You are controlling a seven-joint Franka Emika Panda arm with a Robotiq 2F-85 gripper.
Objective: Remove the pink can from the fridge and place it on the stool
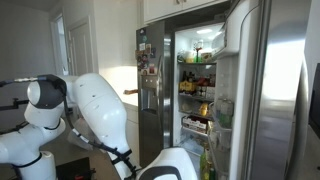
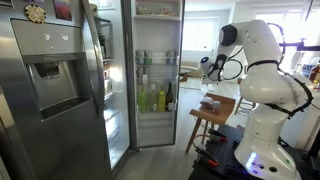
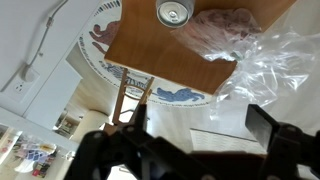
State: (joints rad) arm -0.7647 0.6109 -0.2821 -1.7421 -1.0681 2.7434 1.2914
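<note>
The stainless-steel fridge stands with a door open in both exterior views, and its bright shelves hold bottles and jars. A wooden stool stands in front of the fridge, beside my arm. In the wrist view a can stands upright on the stool's top. Only its silver lid shows, so I cannot tell its colour there. My gripper hangs above the stool, open and empty, with the can beyond the fingertips.
A crumpled clear plastic bag lies on the stool next to the can and spills over its edge. A round rug with blue figures lies under the stool. The open fridge door juts into the room.
</note>
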